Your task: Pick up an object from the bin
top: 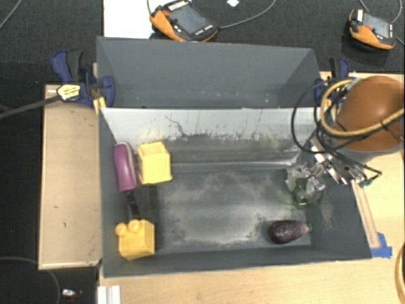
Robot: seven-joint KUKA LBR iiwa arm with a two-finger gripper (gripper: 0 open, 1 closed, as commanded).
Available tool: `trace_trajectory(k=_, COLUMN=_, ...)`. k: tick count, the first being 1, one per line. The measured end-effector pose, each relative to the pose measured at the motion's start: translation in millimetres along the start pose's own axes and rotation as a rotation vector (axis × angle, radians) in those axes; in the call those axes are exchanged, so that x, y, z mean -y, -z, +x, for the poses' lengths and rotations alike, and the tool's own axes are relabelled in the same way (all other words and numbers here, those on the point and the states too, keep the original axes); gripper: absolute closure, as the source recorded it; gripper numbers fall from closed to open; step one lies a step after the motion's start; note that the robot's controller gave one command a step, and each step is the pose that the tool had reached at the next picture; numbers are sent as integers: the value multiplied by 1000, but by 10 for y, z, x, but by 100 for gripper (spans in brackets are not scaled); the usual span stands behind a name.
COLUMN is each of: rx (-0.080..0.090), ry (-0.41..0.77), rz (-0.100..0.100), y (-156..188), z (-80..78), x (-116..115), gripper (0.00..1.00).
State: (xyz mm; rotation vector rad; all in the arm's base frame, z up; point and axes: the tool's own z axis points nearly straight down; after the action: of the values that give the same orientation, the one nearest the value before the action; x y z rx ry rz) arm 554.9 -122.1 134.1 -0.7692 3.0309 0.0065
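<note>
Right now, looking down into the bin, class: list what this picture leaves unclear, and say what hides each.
1. Camera view: the green thing at the hand is partly covered by it; kind unclear.
2. Camera view: the dark shape between the purple piece and the front yellow block is lost in shadow.

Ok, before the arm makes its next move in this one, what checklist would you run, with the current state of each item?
1. Is the gripper inside the bin, by its right wall: ok.
2. Is the gripper straight above the dark purple eggplant: not ok; it lies apart, nearer the front wall.
3. Is the dark purple eggplant free of neighbours: ok.
4. Is the gripper empty: cannot tell.
5. Are the yellow block, yellow brick and purple piece, all at the left, away from the arm: ok.
</note>
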Motion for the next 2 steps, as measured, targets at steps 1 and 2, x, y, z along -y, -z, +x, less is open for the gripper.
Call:
trace_trajectory(k=1, rx=6, ry=494, rz=6, y=-451, z=-115, x=-99, gripper=100)
trace_trajectory(k=2, rx=5, ry=148, rz=2, y=-91, z=8, x=71, gripper=100)
